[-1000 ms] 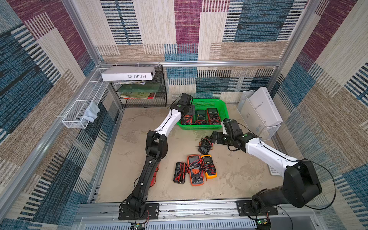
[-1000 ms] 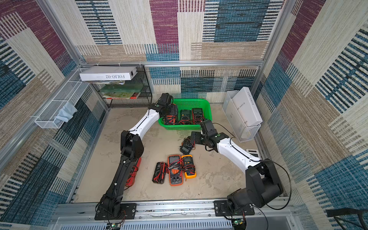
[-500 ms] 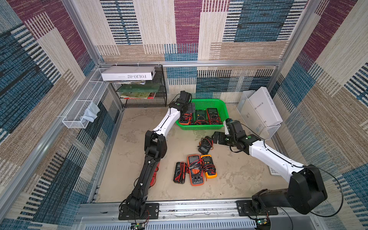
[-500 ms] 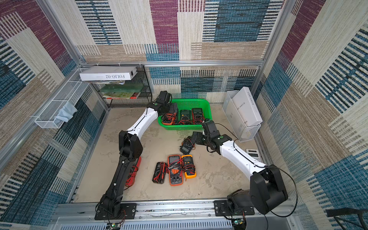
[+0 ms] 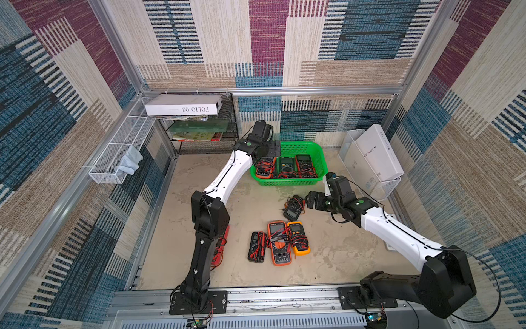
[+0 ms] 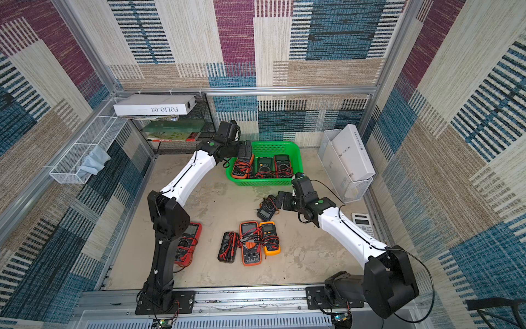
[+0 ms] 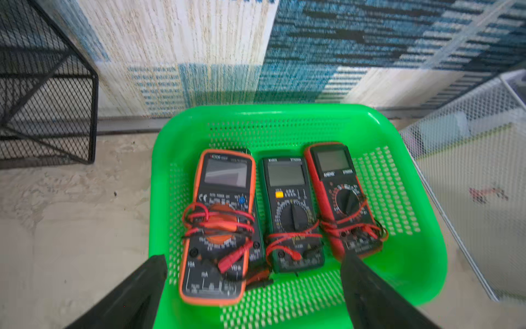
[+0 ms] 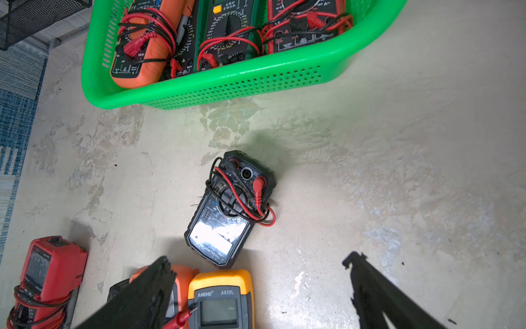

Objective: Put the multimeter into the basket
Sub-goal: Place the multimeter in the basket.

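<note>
Three meters lie side by side in the green basket (image 7: 270, 112): orange multimeter (image 7: 225, 173), dark green multimeter (image 7: 287, 199), red-edged multimeter (image 7: 341, 196), all lead-wrapped, long axes parallel, screens toward the back wall (image 7: 199, 57), left gripper (image 7: 253, 257) spread wide just over them, empty. Further right, the right gripper (image 8: 259, 257) gapes empty too over a small black multimeter (image 8: 230, 210) lying slantwise on the table (image 8: 370, 171), jacks toward the basket.

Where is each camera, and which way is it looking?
Both top views: high above, looking down on the table; left arm and right arm show.
Left wrist: faces the green basket of three multimeters; open left claw shows.
Right wrist: faces a black multimeter on the table; open right claw shows.
Both wrist views share the basket.
</note>
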